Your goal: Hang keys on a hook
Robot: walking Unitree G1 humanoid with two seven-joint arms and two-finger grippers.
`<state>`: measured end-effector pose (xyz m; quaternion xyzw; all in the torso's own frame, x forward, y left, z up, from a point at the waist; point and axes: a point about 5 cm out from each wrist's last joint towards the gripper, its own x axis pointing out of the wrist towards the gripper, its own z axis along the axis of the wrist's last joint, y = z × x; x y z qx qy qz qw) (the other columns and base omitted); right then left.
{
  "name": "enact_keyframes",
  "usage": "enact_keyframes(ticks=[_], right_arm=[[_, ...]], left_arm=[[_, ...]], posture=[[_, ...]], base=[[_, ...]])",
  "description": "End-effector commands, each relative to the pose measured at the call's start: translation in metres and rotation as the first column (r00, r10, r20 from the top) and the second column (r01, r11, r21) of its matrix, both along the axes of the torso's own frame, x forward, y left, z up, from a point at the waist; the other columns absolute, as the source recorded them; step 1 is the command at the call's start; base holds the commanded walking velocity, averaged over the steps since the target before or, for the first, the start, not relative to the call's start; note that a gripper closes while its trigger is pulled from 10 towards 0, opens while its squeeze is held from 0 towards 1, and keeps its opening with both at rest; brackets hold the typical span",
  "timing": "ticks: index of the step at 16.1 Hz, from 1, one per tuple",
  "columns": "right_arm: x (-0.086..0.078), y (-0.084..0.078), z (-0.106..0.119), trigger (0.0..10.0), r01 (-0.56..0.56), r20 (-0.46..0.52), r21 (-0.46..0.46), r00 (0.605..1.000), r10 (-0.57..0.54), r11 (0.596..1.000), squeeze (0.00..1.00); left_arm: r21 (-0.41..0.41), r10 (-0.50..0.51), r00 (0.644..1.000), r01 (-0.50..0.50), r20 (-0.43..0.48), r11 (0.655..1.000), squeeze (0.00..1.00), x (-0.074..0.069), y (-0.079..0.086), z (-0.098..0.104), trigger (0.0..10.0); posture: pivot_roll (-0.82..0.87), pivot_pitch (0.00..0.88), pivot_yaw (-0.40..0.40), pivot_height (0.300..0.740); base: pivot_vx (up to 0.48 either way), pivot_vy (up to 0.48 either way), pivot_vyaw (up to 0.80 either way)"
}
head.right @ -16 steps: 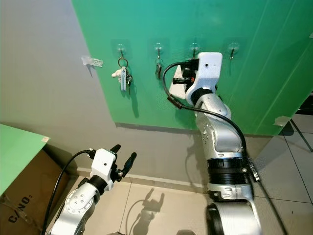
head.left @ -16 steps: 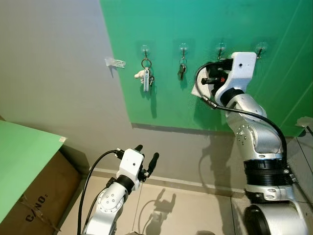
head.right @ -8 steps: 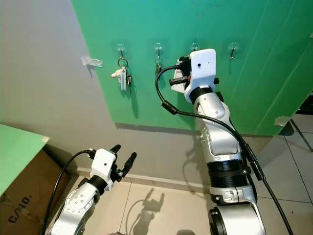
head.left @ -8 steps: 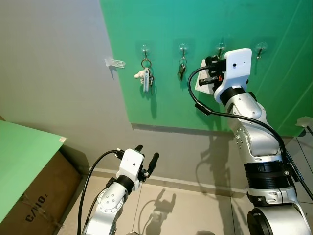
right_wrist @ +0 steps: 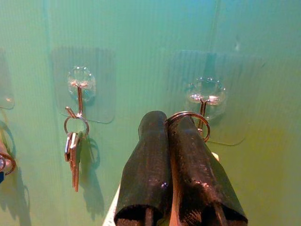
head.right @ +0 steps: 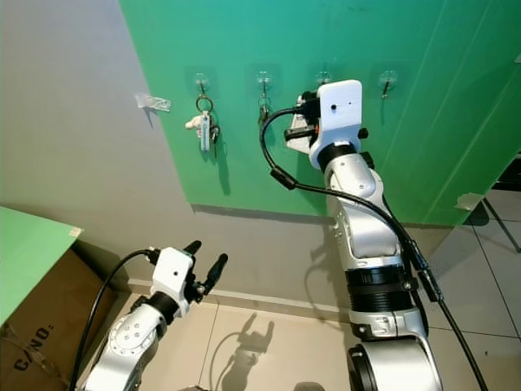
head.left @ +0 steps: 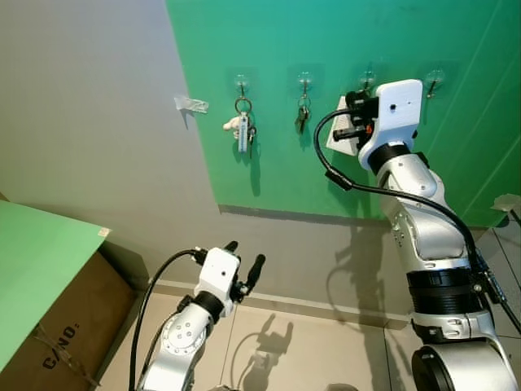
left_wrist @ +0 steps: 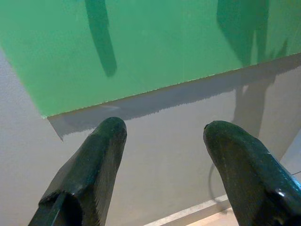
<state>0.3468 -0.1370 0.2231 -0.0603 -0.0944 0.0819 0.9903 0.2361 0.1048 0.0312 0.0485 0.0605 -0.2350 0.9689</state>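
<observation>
Jaws pinched on the silver key ring (right_wrist: pixel 190 117), the right gripper (right_wrist: pixel 174 129) has risen, bringing the ring against the clear adhesive wall hook (right_wrist: pixel 203 101).

Up behind the raised claw there's a green wall panel (head.left: pixel 326 49) over a grey wall (head.left: pixel 89 138), tiled floor (head.left: pixel 301 350) below, cardboard box (head.left: pixel 57 326) off to the low claw's left.

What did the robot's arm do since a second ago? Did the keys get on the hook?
The right gripper rose up the green board and now holds its key ring shut between its fingers right at the third hook; the ring isn't clearly hanging yet. The left gripper stayed low and open, and the two hung key sets did not move.
</observation>
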Motion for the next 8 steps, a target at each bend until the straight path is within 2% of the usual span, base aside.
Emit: enact_keyframes(ticks=[1, 5, 8], right_arm=[[-0.0017, 0.0003, 0.0016, 10.0, 0.007, 0.008, 0.004, 1.000, -0.007, 1.000, 0.00], [-0.0025, 0.0000, 0.0017, 10.0, 0.007, 0.009, 0.007, 1.000, -0.007, 1.000, 0.00], [0.0014, -0.0008, 0.0048, 10.0, -0.003, -0.005, 0.052, 1.000, 0.003, 0.999, 0.00]], left_arm=[[0.013, -0.006, 1.000, 0.006, -0.014, 1.000, 0.00, -0.0012, 0.0005, -0.0024, 10.0], [0.013, -0.009, 1.000, 0.009, -0.013, 1.000, 0.00, -0.0010, 0.0001, -0.0024, 10.0], [0.014, -0.009, 1.000, 0.009, -0.011, 1.000, 0.00, 0.0002, -0.0001, -0.0020, 10.0]], posture=[[-0.23, 0.000, 0.097, 0.740], [-0.23, 0.000, 0.097, 0.740], [-0.23, 0.000, 0.096, 0.740]], base=[[0.000, 0.000, 0.00], [0.000, 0.000, 0.00], [0.000, 0.000, 0.00]])
